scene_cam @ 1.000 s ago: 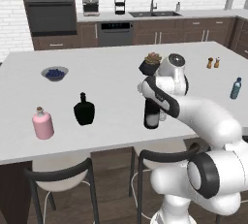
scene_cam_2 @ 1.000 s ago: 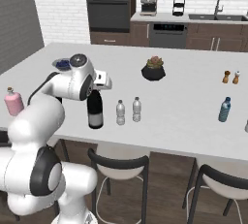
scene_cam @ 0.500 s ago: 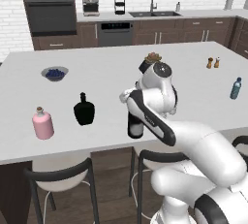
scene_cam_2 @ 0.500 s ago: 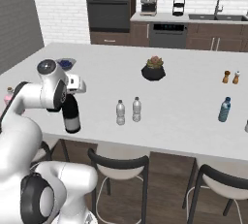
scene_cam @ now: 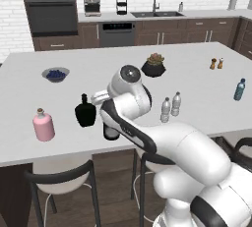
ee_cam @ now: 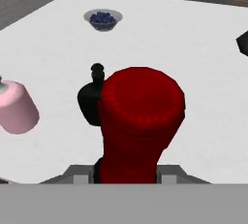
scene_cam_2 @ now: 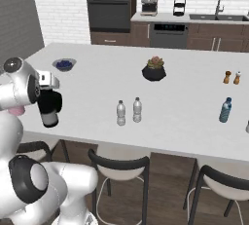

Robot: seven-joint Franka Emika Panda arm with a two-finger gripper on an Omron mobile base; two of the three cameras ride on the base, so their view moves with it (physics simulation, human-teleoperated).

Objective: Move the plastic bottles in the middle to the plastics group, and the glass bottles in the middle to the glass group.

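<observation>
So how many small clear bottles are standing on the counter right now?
2: clear bottles and stand side by side mid-counter near the front edge. The blue-tinted bottle stands apart, far right.

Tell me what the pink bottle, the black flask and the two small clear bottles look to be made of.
Pink bottle: likely opaque glass, matte pink, with a cork-like stopper. Black flask: probably dark glass, opaque black, squat with a short neck. Small clear bottles: likely thin plastic, see-through and colourless with dark grey caps.

The wine bottle [ee_cam: 140,121] with its red capped neck rises close up (gripper jaws closed on it below). Just beyond it stands the black flask [ee_cam: 92,99], the pink bottle [ee_cam: 17,106] left, a bowl of blueberries [ee_cam: 102,18] far off.
</observation>
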